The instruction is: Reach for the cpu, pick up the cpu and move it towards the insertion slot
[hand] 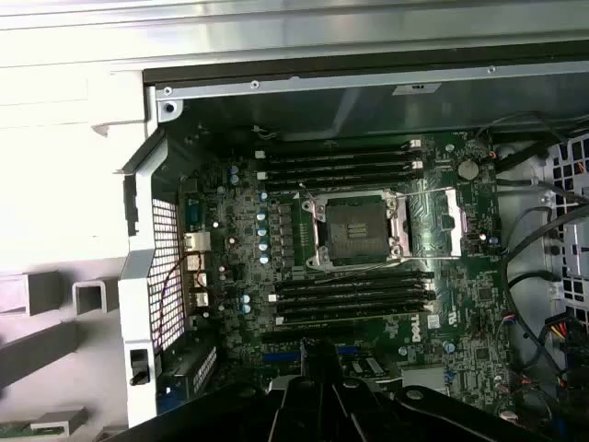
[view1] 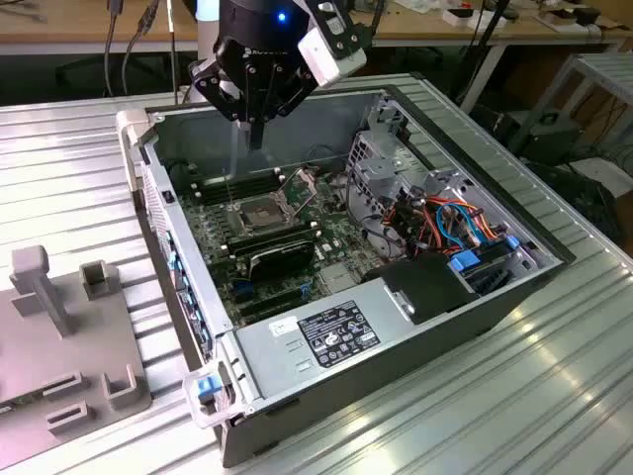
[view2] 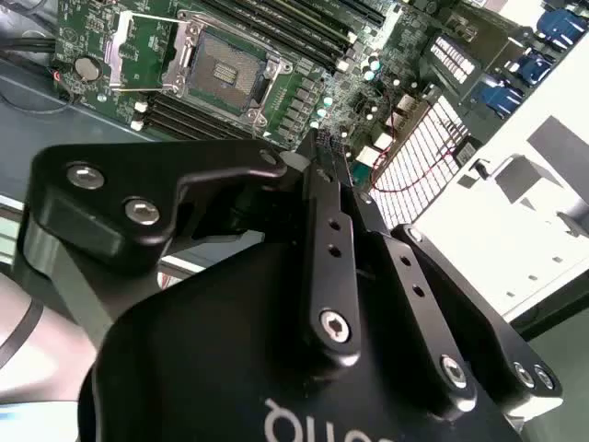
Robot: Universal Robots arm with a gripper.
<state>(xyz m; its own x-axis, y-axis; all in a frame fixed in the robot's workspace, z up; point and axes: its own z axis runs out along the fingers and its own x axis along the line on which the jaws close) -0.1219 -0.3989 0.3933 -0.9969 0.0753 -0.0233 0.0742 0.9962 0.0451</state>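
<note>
The hand (view1: pixel 255 134) is finished in black. The slot (hand: pixel 357 230) is framed in silver around a dark grey centre and set in a green board (hand: pixel 442 327). Blue, orange and red cables (view1: pixel 445 218) are seen inside the grey case (view1: pixel 198 139). The bench (view1: pixel 554 396) is ribbed in pale silver.

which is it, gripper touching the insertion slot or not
Apart. In the exterior view the gripper hangs above the insertion slot, with bare case wall visible between them.
</note>
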